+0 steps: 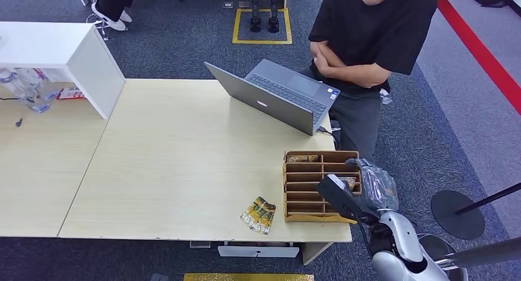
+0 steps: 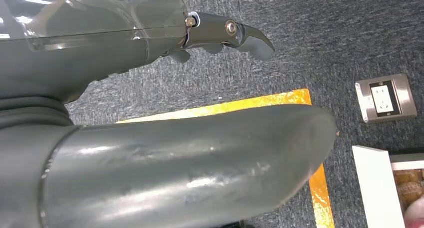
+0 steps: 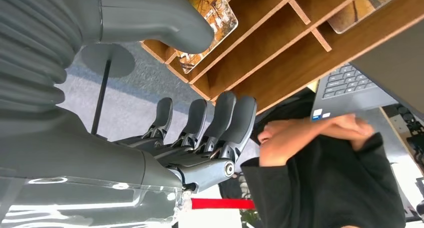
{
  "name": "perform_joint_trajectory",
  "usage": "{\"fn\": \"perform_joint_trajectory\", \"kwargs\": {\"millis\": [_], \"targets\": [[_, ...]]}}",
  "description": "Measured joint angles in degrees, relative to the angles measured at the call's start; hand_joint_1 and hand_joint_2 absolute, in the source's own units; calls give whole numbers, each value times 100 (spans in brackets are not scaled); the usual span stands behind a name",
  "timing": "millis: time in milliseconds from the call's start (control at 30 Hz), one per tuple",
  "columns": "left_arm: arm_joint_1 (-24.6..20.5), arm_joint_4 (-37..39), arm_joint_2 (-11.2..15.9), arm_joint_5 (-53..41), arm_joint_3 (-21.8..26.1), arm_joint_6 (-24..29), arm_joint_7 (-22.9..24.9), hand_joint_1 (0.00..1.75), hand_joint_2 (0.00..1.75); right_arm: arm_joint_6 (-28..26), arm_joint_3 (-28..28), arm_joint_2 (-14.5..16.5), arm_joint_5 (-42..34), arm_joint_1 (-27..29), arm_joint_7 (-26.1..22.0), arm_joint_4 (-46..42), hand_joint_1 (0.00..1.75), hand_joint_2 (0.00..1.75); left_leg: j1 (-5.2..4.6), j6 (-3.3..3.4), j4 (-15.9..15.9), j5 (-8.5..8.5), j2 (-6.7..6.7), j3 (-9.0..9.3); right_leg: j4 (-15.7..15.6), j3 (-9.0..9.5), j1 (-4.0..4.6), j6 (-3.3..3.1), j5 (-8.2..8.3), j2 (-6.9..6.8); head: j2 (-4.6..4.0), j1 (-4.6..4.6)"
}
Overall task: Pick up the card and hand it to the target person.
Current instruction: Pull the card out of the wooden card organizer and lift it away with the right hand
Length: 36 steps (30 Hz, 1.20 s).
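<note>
So the reach-in step is what's in hand here: the right hand (image 1: 344, 195) is hung just over the near right part of the slotted brown wooden card rack (image 1: 295, 189) at the right end of the pale wood-grain bench (image 1: 172, 164), and nothing is gripped yet. In the right wrist view the dark fingers (image 3: 220, 123) are seen held side by side and lightly bent, apart from the thick grey thumb (image 3: 165, 18), with nothing between them, so the hand is best called released. A yellow-brown patterned card (image 3: 212, 13) is seen lying in a rack slot just beside that thumb, and it's judged to be the likely pick; another card (image 1: 302, 159) sits in the top slot, and several more patterned cards lie fanned out on the bench just left of the rack. Next move, probably: the thumb and fingers have to be brought down onto a card edge and closed, then the card carried over to the person in the black T-shirt (image 1: 368, 29) seated with arms folded behind the open grey laptop (image 1: 279, 96). Hard bits: much of the near slots is covered by the hand and wrist in the head view, so which exact slot is targeted can't be told. The left hand (image 2: 150, 88) is hung over grey carpet, nothing held, fingers mostly hidden behind its own cover and thumb.
</note>
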Motion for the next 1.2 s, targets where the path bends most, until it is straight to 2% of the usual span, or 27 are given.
{"fn": "perform_joint_trajectory", "kwargs": {"millis": [467, 633, 833, 967, 1100, 1200], "targets": [[-23, 0, 0, -50, -1, -22, 56, 0, 0, 220, 168, -66, 301, -82, 164, 84, 82, 175, 0, 0, 0, 0, 0, 0, 0, 0, 0, 0, 0, 0, 0, 0], [-24, 0, 0, -54, -1, -22, 56, 0, 0, 231, 198, -72, 309, -91, 173, 93, 91, 175, 0, 0, 0, 0, 0, 0, 0, 0, 0, 0, 0, 0, 0, 0], [-27, 0, 0, -83, -2, -35, 84, 0, 0, 380, 239, -79, 601, -99, 310, 155, 91, 175, 0, 0, 0, 0, 0, 0, 0, 0, 0, 0, 0, 0, 0, 0], [-36, 0, 0, -96, -4, -38, 96, 0, 0, 461, 246, -104, 775, -108, 385, 204, 104, 175, 0, 0, 0, 0, 0, 0, 0, 0, 0, 0, 0, 0, 0, -1], [-47, -1, 0, -96, -5, -39, 97, 0, 0, 484, 254, -121, 856, -112, 413, 230, 96, 175, 0, 0, 0, 0, 0, 0, 0, 0, 0, 0, 0, 0, 0, 0], [-48, 0, 0, -97, -5, -40, 98, 0, 0, 529, 270, -122, 997, -113, 468, 240, 95, 175, 0, 0, 0, 0, 0, 1, 0, 0, 0, 0, 0, 0, 0, 0]]}}
